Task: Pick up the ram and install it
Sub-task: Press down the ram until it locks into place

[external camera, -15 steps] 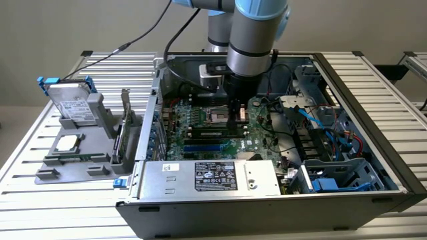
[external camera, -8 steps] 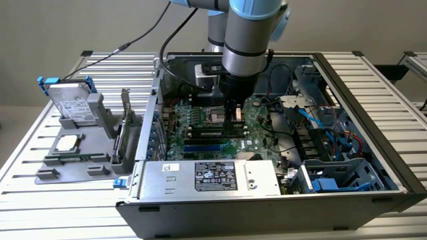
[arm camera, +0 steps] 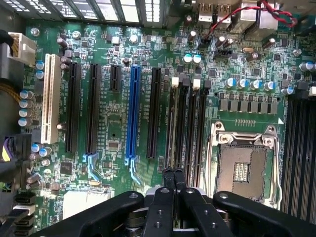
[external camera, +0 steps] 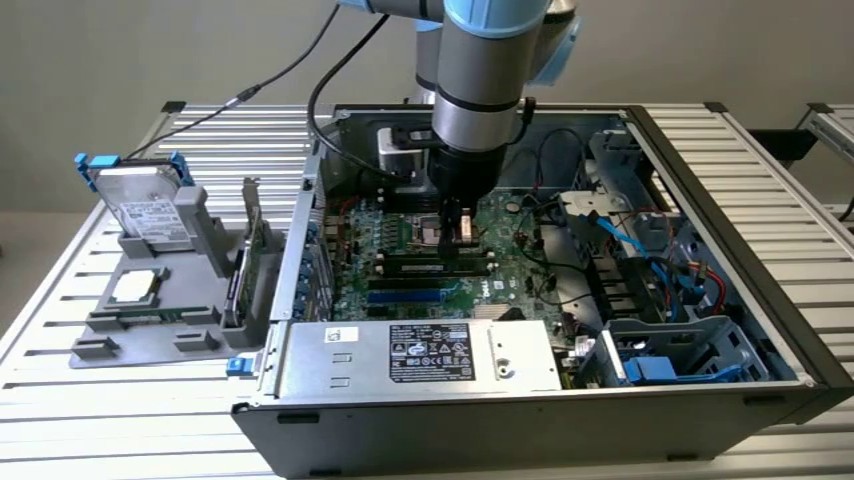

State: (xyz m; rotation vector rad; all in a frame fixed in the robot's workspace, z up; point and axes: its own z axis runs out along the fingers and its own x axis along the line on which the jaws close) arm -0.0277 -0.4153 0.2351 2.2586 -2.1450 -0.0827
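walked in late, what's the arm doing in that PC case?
The arm's gripper is down inside the open computer case, over the motherboard, at the memory slots beside the empty CPU socket. Its fingers are pressed together. No ram stick is discernible between them.

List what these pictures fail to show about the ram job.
- Ram: exterior view, the gripper covers the spot, so whether it is seated cannot be told.
- Slots: wrist view, the gripper hides their near ends.
- Label: exterior view, the print is too small to read.
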